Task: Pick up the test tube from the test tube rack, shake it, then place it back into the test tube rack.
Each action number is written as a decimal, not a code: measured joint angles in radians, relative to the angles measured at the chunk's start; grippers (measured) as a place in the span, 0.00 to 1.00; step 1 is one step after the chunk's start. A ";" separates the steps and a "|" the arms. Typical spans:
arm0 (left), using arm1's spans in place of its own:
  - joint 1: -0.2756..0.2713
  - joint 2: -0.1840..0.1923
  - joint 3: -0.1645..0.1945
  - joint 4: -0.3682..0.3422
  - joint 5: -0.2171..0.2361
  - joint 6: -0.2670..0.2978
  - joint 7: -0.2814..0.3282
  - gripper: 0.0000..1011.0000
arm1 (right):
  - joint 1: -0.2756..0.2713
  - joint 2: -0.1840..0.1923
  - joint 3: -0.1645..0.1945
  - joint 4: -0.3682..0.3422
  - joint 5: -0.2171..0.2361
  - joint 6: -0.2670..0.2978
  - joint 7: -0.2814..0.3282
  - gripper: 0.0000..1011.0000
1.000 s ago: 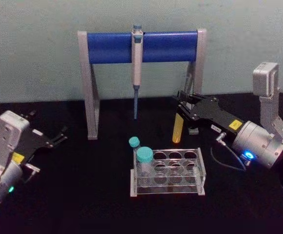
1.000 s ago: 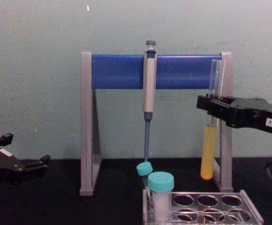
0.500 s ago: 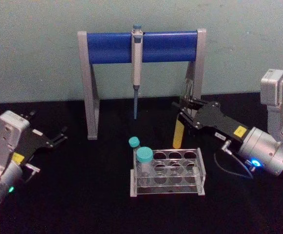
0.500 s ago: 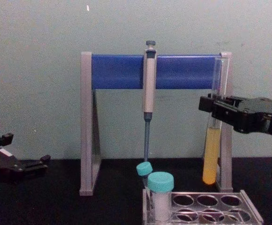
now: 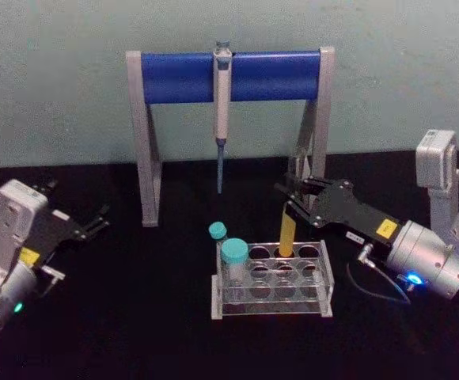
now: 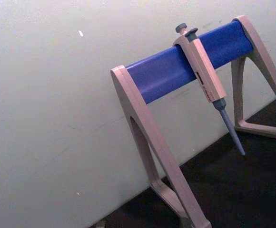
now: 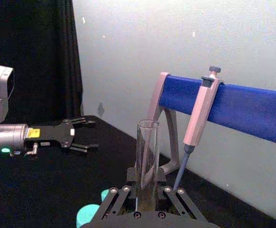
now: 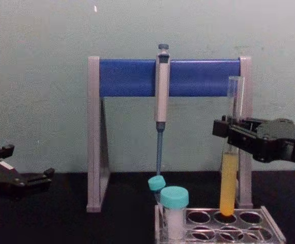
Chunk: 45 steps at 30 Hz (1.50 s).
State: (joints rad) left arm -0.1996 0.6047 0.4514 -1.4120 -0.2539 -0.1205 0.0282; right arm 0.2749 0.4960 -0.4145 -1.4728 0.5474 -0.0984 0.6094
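Note:
The test tube [image 5: 287, 231], clear glass with yellow-orange liquid, stands upright with my right gripper [image 5: 294, 198] shut on its middle. Seen from the chest, the test tube [image 8: 228, 183] has its rounded bottom at the mouth of the middle back-row hole of the test tube rack [image 8: 239, 226]. That clear test tube rack [image 5: 273, 299] sits at the table's centre. In the right wrist view the test tube [image 7: 147, 159] rises from between the right gripper [image 7: 146, 191] fingers. My left gripper [image 5: 97, 220] rests open at the far left, also seen as the left gripper [image 7: 83, 135] across the table.
Two teal-capped tubes [image 5: 234, 252] with white contents stand in the rack's left end. Behind it is the grey-and-blue pipette stand [image 5: 174, 77] with a pipette [image 5: 222, 87] hanging from its bar, close behind the held tube. Black tabletop lies open to the left of the rack.
My right gripper has carried the tube down and toward me, from in front of the stand's right leg to the rack's back row. The left arm has not moved.

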 joint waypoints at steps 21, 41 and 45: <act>0.000 0.000 0.000 0.000 0.000 0.000 0.000 1.00 | 0.006 -0.018 -0.005 0.040 -0.016 -0.014 -0.007 0.22; 0.000 0.000 0.000 0.000 0.000 0.000 0.000 1.00 | 0.002 -0.040 -0.004 0.088 -0.021 -0.024 -0.007 0.22; 0.000 0.000 0.000 0.000 0.000 0.000 0.000 1.00 | -0.002 -0.044 -0.004 0.094 -0.019 -0.024 -0.006 0.22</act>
State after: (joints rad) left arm -0.1996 0.6047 0.4514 -1.4120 -0.2539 -0.1205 0.0283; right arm 0.2729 0.4523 -0.4184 -1.3783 0.5282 -0.1220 0.6035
